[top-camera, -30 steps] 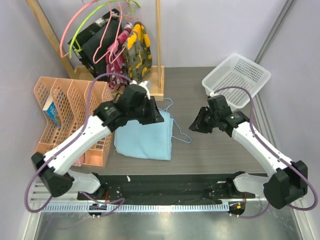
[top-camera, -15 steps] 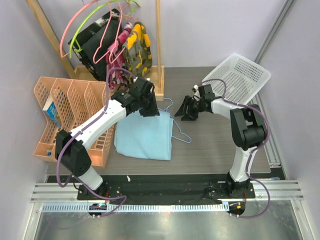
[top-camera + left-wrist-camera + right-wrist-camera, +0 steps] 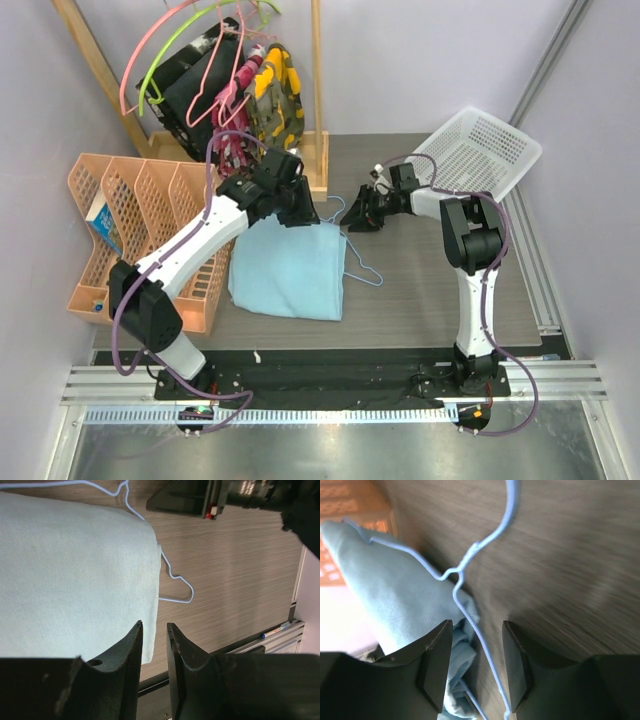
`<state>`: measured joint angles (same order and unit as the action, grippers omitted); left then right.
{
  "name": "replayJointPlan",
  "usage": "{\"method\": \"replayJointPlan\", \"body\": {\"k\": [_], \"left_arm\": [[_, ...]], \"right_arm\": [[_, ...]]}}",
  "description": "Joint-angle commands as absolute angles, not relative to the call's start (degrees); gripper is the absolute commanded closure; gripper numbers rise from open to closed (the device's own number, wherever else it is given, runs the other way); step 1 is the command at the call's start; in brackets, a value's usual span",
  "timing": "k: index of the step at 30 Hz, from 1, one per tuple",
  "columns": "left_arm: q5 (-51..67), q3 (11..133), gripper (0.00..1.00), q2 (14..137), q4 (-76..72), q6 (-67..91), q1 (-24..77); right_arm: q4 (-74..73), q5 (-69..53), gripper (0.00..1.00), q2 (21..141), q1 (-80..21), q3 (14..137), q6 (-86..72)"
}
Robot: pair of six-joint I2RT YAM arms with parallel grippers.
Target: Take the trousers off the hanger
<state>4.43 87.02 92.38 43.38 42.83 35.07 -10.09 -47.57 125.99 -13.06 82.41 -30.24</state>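
Note:
The light-blue trousers (image 3: pixel 288 270) lie flat on the table, draped on the thin blue wire hanger (image 3: pixel 361 264), whose hook pokes out at their far right corner. My left gripper (image 3: pixel 303 216) hovers over the trousers' far edge. In the left wrist view its jaws (image 3: pixel 154 630) stand a narrow gap apart with nothing between them, above the trousers (image 3: pixel 75 570) and the hanger (image 3: pixel 175 577). My right gripper (image 3: pixel 354 221) is at the hook. It (image 3: pixel 476 625) is open, and the hanger wire (image 3: pixel 470 555) runs between its fingers beside the trousers (image 3: pixel 395 595).
Orange file racks (image 3: pixel 130 200) stand to the left. A white basket (image 3: pixel 480 150) sits tilted at the back right. Behind, a wooden rack (image 3: pixel 318 90) holds pink and lime hangers, a camouflage garment (image 3: pixel 275 100) and a black garment (image 3: pixel 195 90). A marker (image 3: pixel 274 630) lies by the table rail.
My right arm swung left and back from the table's right side to the hanger's hook, and its jaws opened. My left arm shifted slightly toward the trousers' far edge.

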Motion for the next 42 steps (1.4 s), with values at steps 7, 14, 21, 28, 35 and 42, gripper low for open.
{"method": "replayJointPlan", "body": {"k": [7, 14, 21, 28, 35, 42], "left_arm": [[5.8, 90.7, 0.73, 89.5, 45.2, 41.8, 33.4], [6.5, 89.9, 0.73, 87.1, 45.7, 42.5, 33.4], [10.3, 91.5, 0.73, 86.0, 45.1, 44.3, 33.4], [13.5, 93.1, 0.69, 83.9, 42.9, 50.3, 33.4], [13.2, 93.9, 0.62, 80.2, 39.5, 63.0, 33.3], [6.0, 78.6, 0.58, 68.7, 25.8, 74.0, 33.4]], "right_arm": [[-0.6, -54.8, 0.6, 129.5, -16.8, 84.4, -34.2], [4.2, -49.6, 0.89, 124.1, -14.9, 80.3, -38.3], [6.8, -43.6, 0.99, 112.7, -14.1, 73.4, -41.7], [10.7, -39.6, 0.99, 100.8, -14.8, 68.5, -43.3], [9.2, -36.6, 0.99, 89.1, -22.5, 67.9, -44.3], [10.7, -29.4, 0.99, 80.2, -29.5, 65.1, -53.1]]}}
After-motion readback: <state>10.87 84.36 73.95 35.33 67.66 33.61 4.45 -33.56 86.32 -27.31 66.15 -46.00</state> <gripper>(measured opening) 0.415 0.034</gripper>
